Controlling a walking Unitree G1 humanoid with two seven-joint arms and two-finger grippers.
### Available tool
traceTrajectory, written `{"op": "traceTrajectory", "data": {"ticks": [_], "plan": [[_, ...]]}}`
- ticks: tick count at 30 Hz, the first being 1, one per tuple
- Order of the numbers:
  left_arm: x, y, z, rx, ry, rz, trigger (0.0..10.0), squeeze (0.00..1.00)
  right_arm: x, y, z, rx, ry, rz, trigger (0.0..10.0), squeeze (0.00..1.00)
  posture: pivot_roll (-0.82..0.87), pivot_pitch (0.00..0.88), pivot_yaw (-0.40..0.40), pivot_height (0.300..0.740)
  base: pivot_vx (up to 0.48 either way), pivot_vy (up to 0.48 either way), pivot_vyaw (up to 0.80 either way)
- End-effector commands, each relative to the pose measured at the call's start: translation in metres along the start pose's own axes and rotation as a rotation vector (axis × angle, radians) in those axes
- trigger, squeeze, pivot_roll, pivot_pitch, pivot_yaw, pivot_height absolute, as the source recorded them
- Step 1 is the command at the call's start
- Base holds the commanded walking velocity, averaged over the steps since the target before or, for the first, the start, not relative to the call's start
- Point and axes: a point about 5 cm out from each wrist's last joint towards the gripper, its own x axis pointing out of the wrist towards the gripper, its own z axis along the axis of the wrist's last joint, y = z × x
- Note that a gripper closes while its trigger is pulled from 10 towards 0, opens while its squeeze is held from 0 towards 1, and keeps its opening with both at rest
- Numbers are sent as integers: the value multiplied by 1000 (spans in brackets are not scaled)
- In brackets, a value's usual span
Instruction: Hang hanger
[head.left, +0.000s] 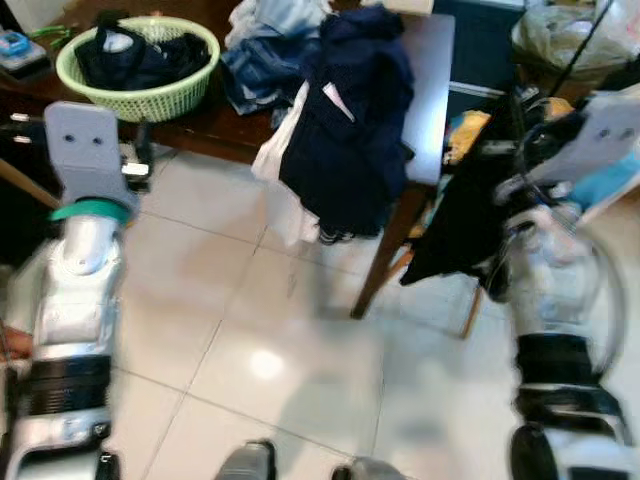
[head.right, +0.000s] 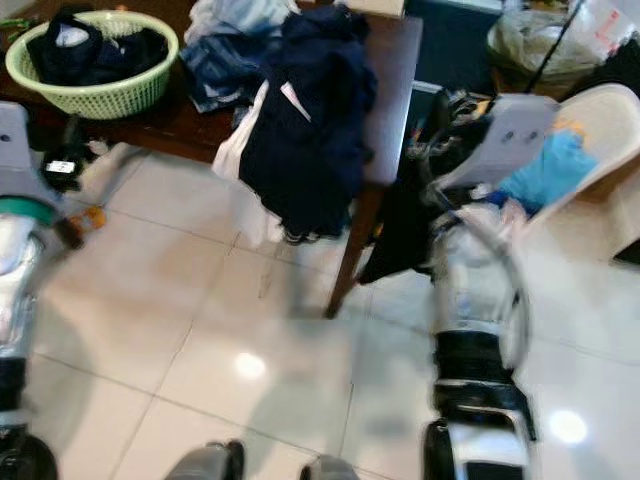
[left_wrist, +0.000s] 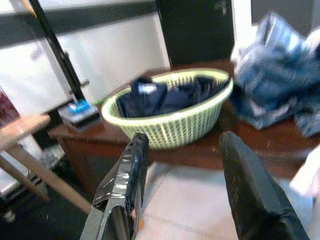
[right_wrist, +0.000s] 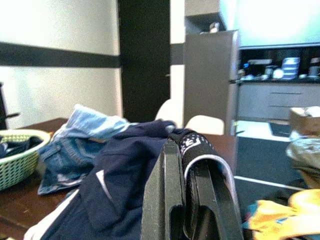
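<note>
My right gripper (right_wrist: 186, 156) is shut on a dark loop with a pale rim. In the eye views a black garment (head.left: 465, 215) hangs from it beside the table's corner. The hanger itself is too blurred to make out. My left gripper (left_wrist: 182, 142) is open with nothing between its fingers (left_wrist: 125, 180). It is held low, just off the table's left end, facing a green basket (head.left: 140, 65) of dark clothes. A navy garment (head.left: 345, 130) hangs over the front edge of the dark wooden table (head.left: 430, 80), beside a heap of blue clothes (head.left: 265, 50).
A white plastic chair (head.right: 600, 125) with blue and yellow cloth on it stands right of the table. The table leg (head.left: 385, 250) comes down onto pale floor tiles (head.left: 250, 340). A filled plastic bag (head.left: 560, 35) sits at the back right. A small blue device (head.left: 15, 45) rests on the table's left end.
</note>
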Motion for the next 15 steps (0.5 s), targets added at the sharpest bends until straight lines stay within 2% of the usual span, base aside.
{"op": "traceTrajectory", "data": {"ticks": [1, 4, 8, 15], "plan": [[-7, -12, -6, 19, 18, -48, 10000, 0, -1, -6, 3, -9, -8, -18, 10000, 0, 24, 75, 45, 740, 428, 0, 0], [-16, -19, -11, 29, 32, -74, 10000, 0, 0, -8, 8, -4, -24, -31, 10000, 0, 24, 75, 45, 740, 431, 0, 0], [-17, -20, -8, 35, 20, -82, 10000, 0, 2, -9, 13, 3, -43, -40, 10000, 0, 24, 75, 45, 740, 430, 0, 0], [-14, -19, -3, 46, 1, -88, 10000, 0, 10, -8, 27, 6, -100, -44, 10000, 0, 35, 80, 52, 740, 428, 0, -762]]}}
